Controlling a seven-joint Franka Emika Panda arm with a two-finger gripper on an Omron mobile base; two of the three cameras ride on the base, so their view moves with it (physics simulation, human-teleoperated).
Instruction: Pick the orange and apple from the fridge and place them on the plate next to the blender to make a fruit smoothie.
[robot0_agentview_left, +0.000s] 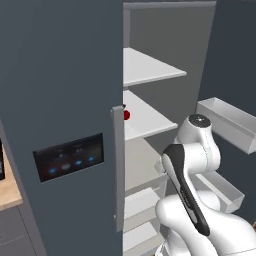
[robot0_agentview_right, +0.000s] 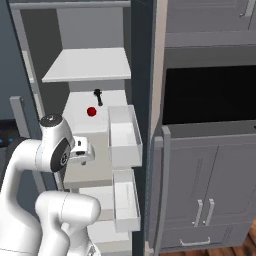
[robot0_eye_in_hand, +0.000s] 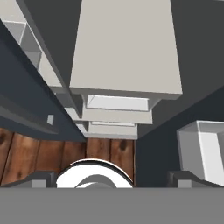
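Inside the fridge (robot0_agentview_left: 60, 75), middle shelf: apple (robot0_agentview_left: 127, 115), small and red, resting on the pale shelf (robot0_agentview_left: 150, 117) near its left edge, half hidden behind the partly open left door in the left base view; in full sight in the right base view (robot0_agentview_right: 91, 111).
Behind the apple: small dark object (robot0_agentview_right: 98, 96), upright, farther back on the same shelf, apart from the fruit; too small to identify.
Fridge doors: left one partly open, with long grey handle (robot0_agentview_left: 118, 170) and dark touch panel (robot0_agentview_left: 70, 157) lit by blue spots; right one swung open, white door bins (robot0_agentview_right: 123, 136) facing inward.
Upper shelf (robot0_agentview_right: 87, 65): bare pale surface above the apple.
Arm: white, folded in front of the open compartment, below the apple's shelf, hand turned downward.
Gripper (robot0_eye_in_hand: 113, 180): fingers (robot0_eye_in_hand: 41, 179) spread wide at the two lower corners of the hand view, nothing between them; well apart from the apple.
Under the hand: lower shelves and drawers (robot0_eye_in_hand: 116, 116) seen from above, one door bin at the right, wooden floor (robot0_eye_in_hand: 43, 153) below.
Right of the fridge: grey cabinets (robot0_agentview_right: 210, 190) with a dark recess above them.
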